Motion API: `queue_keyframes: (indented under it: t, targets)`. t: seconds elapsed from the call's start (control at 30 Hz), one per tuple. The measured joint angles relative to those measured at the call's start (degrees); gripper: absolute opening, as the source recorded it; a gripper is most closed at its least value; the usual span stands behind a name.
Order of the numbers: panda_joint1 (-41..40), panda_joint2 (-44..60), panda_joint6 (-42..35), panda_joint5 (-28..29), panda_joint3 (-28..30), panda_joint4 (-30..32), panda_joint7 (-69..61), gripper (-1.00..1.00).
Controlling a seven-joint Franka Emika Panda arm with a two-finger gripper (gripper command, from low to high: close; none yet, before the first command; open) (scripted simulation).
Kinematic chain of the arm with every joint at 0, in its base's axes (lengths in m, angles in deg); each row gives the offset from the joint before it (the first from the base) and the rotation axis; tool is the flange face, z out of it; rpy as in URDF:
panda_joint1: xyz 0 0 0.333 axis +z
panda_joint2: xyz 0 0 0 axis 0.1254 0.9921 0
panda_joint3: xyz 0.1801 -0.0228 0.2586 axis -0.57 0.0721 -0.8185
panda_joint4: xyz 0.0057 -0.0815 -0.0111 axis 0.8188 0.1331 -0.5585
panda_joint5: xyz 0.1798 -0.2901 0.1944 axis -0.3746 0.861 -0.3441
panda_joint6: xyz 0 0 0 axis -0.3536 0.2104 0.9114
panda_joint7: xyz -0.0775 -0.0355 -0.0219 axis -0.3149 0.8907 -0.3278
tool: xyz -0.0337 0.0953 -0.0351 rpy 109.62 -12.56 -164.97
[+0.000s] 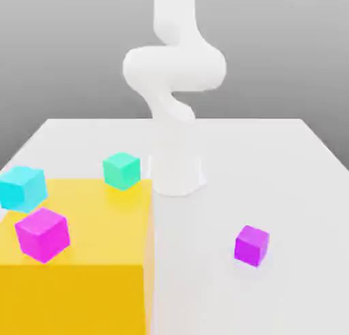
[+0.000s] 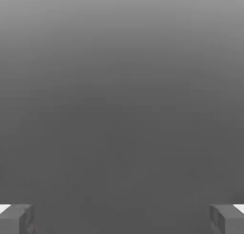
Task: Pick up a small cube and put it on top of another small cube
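The small violet-purple cube (image 1: 252, 246) rests on the white table (image 1: 272, 163), toward the exterior view's right and near the front. In the hand view my gripper (image 2: 122, 221) is open. Its two grey fingertips (image 2: 16, 219) stand far apart with nothing between them, against a plain grey background. The white arm (image 1: 174, 68) rises from its base at the table's middle and curls upward out of the picture.
A large yellow block (image 1: 75, 259) fills the front of the exterior view's left. On or just above it are a teal cube (image 1: 121, 170), a cyan cube (image 1: 22, 188) and a pinker magenta cube (image 1: 43, 234). The arm's base (image 1: 177, 177) stands beside the block.
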Motion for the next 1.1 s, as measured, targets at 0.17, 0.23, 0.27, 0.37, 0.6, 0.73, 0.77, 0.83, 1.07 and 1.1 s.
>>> queue_keyframes:
  t: [0.17,0.23,0.27,0.37,0.6,0.73,0.77,0.83,1.07,1.1]
  targets:
    - [6.07,9.54,7.2,-1.55,-0.44,8.11,-7.54,0.0]
    - [8.48,13.3,10.03,-2.02,-0.74,11.3,-10.43,0.0]
    - [9.62,15.2,11.46,-2.27,-0.99,12.91,-11.9,0.0]
    - [12.88,21.08,15.84,-2.95,-2.08,17.83,-16.37,0.0]
    - [19.41,38.12,28.35,-0.84,-6.25,29.8,-25.02,0.0]
    - [20.9,47.32,35.73,3.43,-4.82,29.76,-23.13,0.0]
    - [21.91,49.41,37.42,3.92,-3.68,29.45,-22.82,0.0]
    - [23.56,53.58,40.91,4.64,-1.86,28.8,-22.25,0.0]
    - [24.31,55.75,42.67,5.1,-1.06,28.45,-21.8,-1.0]
    - [24.12,55.09,42.12,5.09,-1.24,28.56,-21.84,-1.0]
